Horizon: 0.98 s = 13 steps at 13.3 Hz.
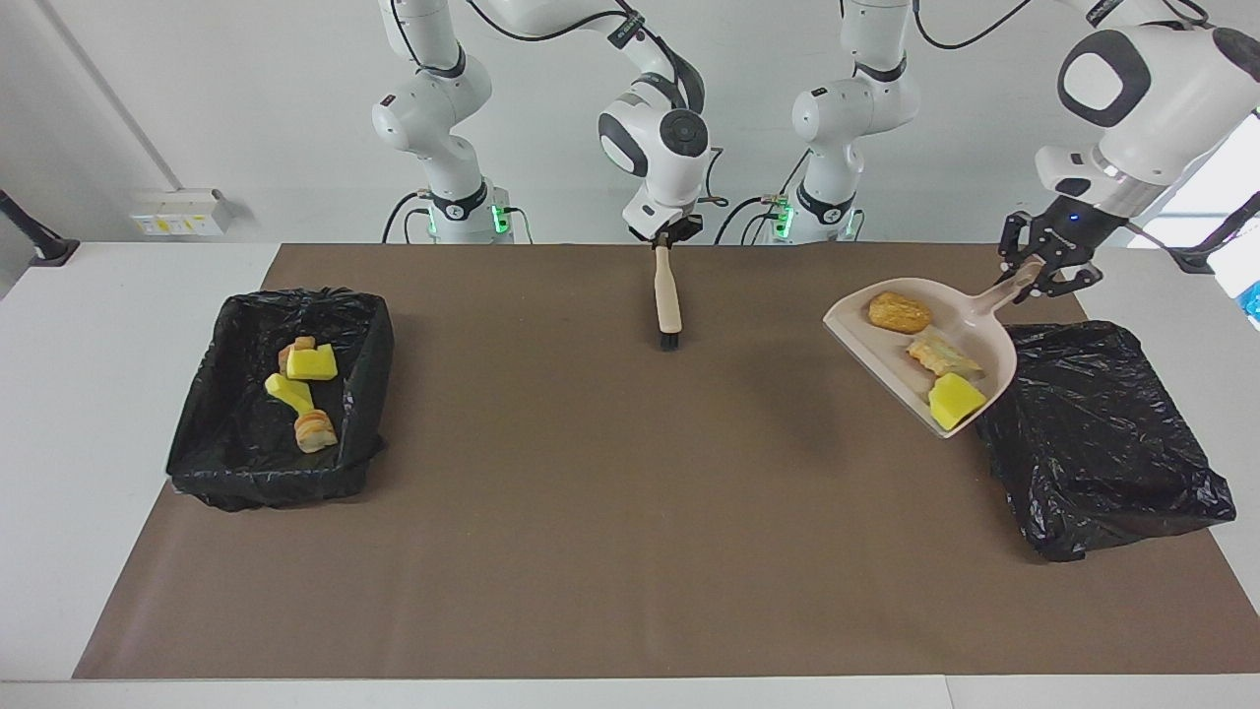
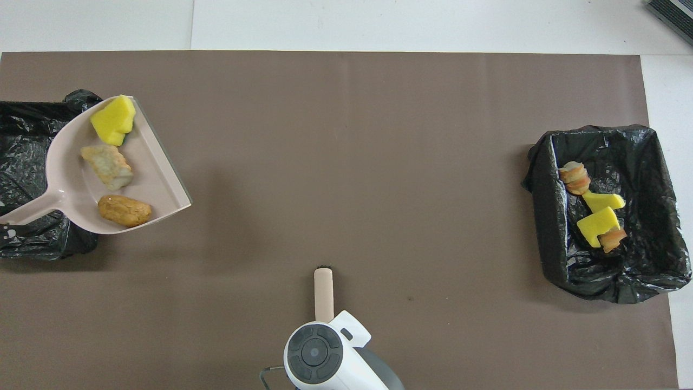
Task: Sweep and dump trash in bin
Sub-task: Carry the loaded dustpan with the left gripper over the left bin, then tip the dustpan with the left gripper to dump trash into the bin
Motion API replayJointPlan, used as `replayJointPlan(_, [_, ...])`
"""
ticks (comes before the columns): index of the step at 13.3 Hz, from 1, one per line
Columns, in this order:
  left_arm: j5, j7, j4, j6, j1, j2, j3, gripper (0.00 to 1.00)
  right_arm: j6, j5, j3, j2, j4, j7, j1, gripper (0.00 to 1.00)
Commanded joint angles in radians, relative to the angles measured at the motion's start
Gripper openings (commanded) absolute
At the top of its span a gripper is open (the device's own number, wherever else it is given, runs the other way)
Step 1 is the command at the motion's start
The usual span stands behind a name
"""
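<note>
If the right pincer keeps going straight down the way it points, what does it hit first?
The right pincer is shut on the brush, which hangs upright, bristles down. Going straight down, the bristles would likely meet the bare brown mat first; no trash lies under them. How high they hang is unclear.

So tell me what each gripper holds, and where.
Left gripper: dustpan, by its handle end. Right gripper: brush, by its handle top.

Left gripper gripping loaded dustpan
</note>
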Motion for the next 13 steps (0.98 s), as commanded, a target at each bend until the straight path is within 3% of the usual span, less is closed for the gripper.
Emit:
replayJointPlan(1, [0.057, 0.07, 0.147, 0.032, 0.062, 0.107, -0.011, 0.0, 0.026, 0.037, 0.0, -0.008, -0.001, -0.024, 0.003, 0.07])
replayJointPlan(3, [0.117, 0.132, 0.225, 0.06, 0.117, 0.182, -0.011, 0.0, 0.002, 0.032, 0.0, -0.006, 0.01, -0.038, 0.003, 0.56])
replayJointPlan(4, [0.123, 0.165, 0.27, 0.079, 0.134, 0.223, -0.009, 0.0, -0.018, 0.022, 0.0, -0.005, 0.021, -0.036, 0.003, 0.63])
replayJointPlan(6, [0.154, 0.205, 0.354, 0.125, 0.175, 0.312, -0.009, 0.0, -0.037, 0.021, -0.003, -0.011, 0.041, -0.039, -0.007, 0.67])
replayJointPlan(7, [0.195, 0.244, 0.382, 0.146, 0.207, 0.348, -0.009, 0.0, -0.064, 0.021, -0.009, -0.017, 0.057, -0.042, -0.019, 0.79])
replayJointPlan(8, [0.223, 0.272, 0.399, 0.166, 0.238, 0.366, -0.011, 0.0, -0.096, 0.014, -0.01, -0.032, 0.079, -0.044, -0.038, 1.0])
replayJointPlan(10, [0.281, 0.277, 0.399, 0.201, 0.251, 0.374, -0.009, 0.0, -0.162, -0.004, -0.013, -0.089, 0.093, -0.047, -0.11, 1.0])
replayJointPlan(13, [0.55, 0.265, 0.387, 0.203, 0.229, 0.37, -0.011, 0.0, -0.228, -0.093, -0.012, -0.137, 0.152, -0.071, -0.251, 1.0])
